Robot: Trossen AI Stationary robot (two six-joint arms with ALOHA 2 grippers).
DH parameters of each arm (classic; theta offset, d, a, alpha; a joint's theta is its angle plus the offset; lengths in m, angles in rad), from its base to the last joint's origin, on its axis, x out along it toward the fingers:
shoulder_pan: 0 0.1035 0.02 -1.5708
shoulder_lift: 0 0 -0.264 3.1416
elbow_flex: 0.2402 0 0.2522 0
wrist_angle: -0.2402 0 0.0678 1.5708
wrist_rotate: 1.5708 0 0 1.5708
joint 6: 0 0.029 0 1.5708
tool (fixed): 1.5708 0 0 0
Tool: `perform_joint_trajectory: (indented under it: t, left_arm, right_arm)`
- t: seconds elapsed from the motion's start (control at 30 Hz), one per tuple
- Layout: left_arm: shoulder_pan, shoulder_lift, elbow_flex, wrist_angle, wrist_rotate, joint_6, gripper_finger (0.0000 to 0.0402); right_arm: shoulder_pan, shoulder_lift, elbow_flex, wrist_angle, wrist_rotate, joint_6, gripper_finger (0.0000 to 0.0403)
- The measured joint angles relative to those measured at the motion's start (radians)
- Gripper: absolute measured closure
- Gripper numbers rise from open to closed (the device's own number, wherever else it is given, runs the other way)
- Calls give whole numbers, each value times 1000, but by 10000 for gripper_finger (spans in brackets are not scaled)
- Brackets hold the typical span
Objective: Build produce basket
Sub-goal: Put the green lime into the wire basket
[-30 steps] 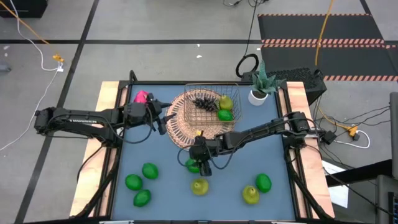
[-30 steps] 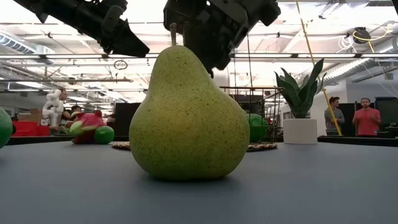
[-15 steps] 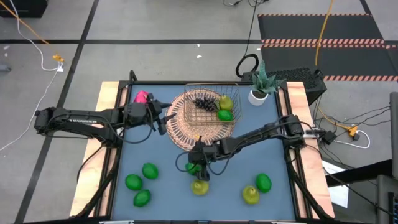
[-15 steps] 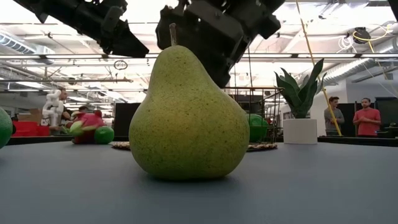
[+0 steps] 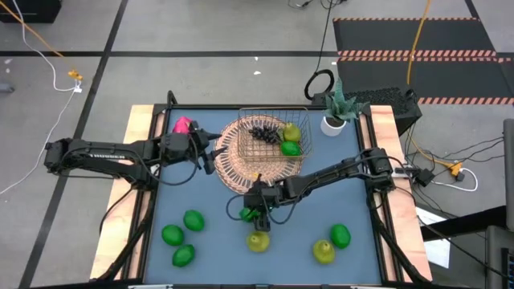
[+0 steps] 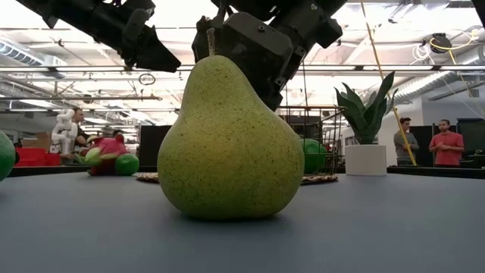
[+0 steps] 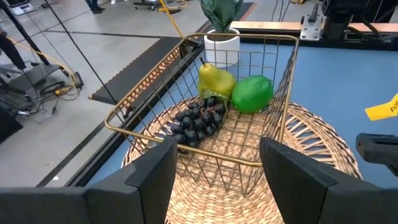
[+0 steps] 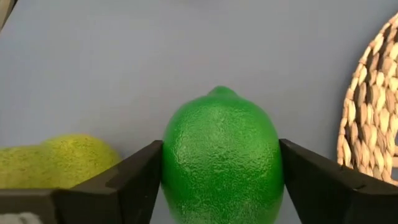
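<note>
- Two pears stand nearest the table's front edge: one pear [image 5: 258, 241] in the middle, filling the low view [image 6: 229, 144], and a second pear [image 5: 323, 251] to its right, with a lime [image 5: 340, 235] just beside it.
- Three more limes [image 5: 179, 238] lie in a loose group at the front left, well apart from both grippers.
- The right gripper [image 5: 255, 215] is low over the blue table [image 5: 209, 249], just behind the middle pear. Between its fingers [image 8: 127, 180] sits a green lime [image 8: 222, 158], and both fingers touch its sides, so the gripper is clamped on this lime. The edge of the pear shows just beside it in the right wrist view.
- The lime in the right gripper is near the front rim of the round woven mat [image 5: 241, 172], but not on it.
- The wire basket [image 5: 273, 120] stands on the mat, farther back. Inside it are a dark grape bunch [image 7: 196, 121], a pear [image 7: 215, 79] and a lime [image 7: 252, 93]; the pear and the lime touch each other at the far side.
- The left gripper [image 5: 210, 157] hovers at the left edge of the mat, facing the basket. Its fingers [image 7: 155, 177] are apart and hold nothing.
- A pink dragon fruit [image 5: 184, 125] lies at the back left of the table, behind the left arm.
- A potted plant [image 5: 335, 114] in a white pot stands at the back right corner.
</note>
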Motion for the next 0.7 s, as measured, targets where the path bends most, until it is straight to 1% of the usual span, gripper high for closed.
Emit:
perform_joint_trajectory:
  t: [0.13, 0.27, 0.4, 0.63, 0.7]
  left_arm:
    - [0, 0, 0, -2, 0, -2, 170]
    - [0, 0, 0, -5, 0, -1, 170]
    - [3, 0, 0, -4, 0, 12, 170]
    - [18, 0, 0, -1, -1, 15, 170]
    - [18, 0, 0, -5, -1, 11, 170]
  right_arm:
    - [0, 0, 1, -18, 6, 3, 140]
    - [0, -8, 1, -25, 7, -5, 139]
    - [-2, -36, 16, -76, 10, -32, 140]
    - [-15, -132, 48, -84, 13, -65, 143]
    - [-20, -164, 48, -84, 33, -84, 143]
